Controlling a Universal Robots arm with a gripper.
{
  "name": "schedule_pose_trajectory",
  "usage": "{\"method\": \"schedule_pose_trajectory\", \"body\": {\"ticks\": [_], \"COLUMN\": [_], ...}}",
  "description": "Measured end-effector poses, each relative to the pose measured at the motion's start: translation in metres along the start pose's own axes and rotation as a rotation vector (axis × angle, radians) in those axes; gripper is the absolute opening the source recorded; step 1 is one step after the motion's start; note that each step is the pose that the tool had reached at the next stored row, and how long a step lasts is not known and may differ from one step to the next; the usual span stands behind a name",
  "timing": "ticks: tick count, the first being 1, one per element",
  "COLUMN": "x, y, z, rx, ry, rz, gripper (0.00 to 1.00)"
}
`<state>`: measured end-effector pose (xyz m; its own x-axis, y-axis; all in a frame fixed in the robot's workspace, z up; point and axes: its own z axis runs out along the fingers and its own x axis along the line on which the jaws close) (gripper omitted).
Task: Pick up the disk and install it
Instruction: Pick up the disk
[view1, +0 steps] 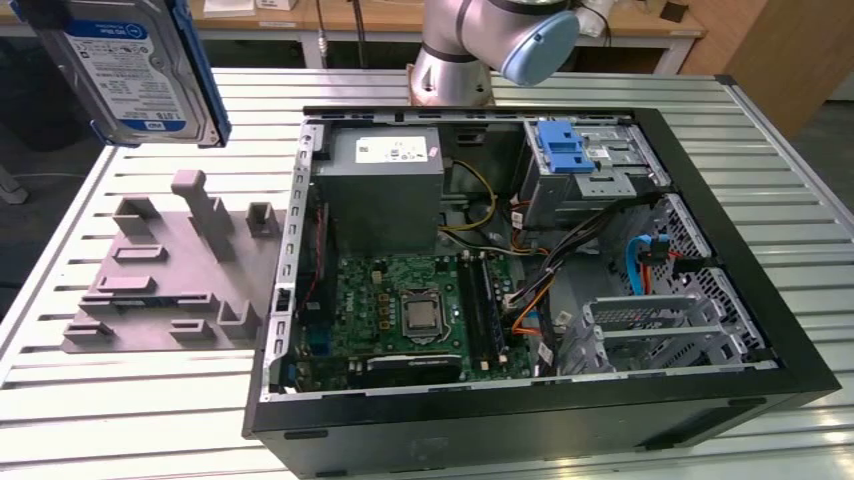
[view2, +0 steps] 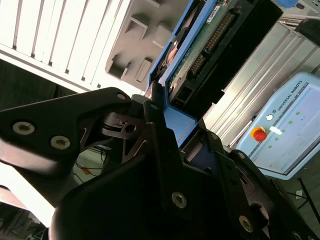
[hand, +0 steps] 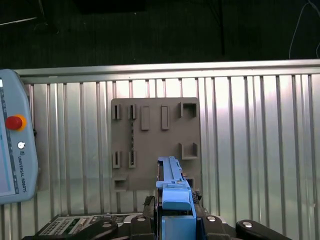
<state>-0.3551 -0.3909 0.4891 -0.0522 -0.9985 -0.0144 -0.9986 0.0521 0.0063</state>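
Note:
The disk (view1: 134, 70), a silver hard drive with a white-and-blue label and blue rails, hangs high above the table at the exterior view's upper left, over the grey fixture plate (view1: 174, 270). In the second wrist view my gripper (view2: 175, 120) is shut on the disk (view2: 205, 35), its black fingers (view2: 155, 107) clamping the blue rail end. In the first wrist view the disk (hand: 172, 185) is seen edge-on, rising from my gripper (hand: 172, 212) above the fixture plate (hand: 155, 145).
An open computer case (view1: 694, 410) lies on the slatted metal table (view1: 160, 420), with a motherboard, a grey power supply (view1: 380, 190) and a drive cage with a blue tab (view1: 567, 150). The arm's base (view1: 454, 60) stands behind it. A teach pendant (hand: 15, 145) lies beside the plate.

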Motion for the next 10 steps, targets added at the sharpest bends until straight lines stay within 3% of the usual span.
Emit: {"method": "schedule_pose_trajectory", "body": {"ticks": [3, 10], "x": [-0.0002, -0.0002], "y": [-0.0032, -0.0039], "z": [0.0, 0.0], "rx": [0.0, 0.0], "ry": [0.0, 0.0], "rz": [0.0, 0.0], "gripper": [0.37, 0.37]}}
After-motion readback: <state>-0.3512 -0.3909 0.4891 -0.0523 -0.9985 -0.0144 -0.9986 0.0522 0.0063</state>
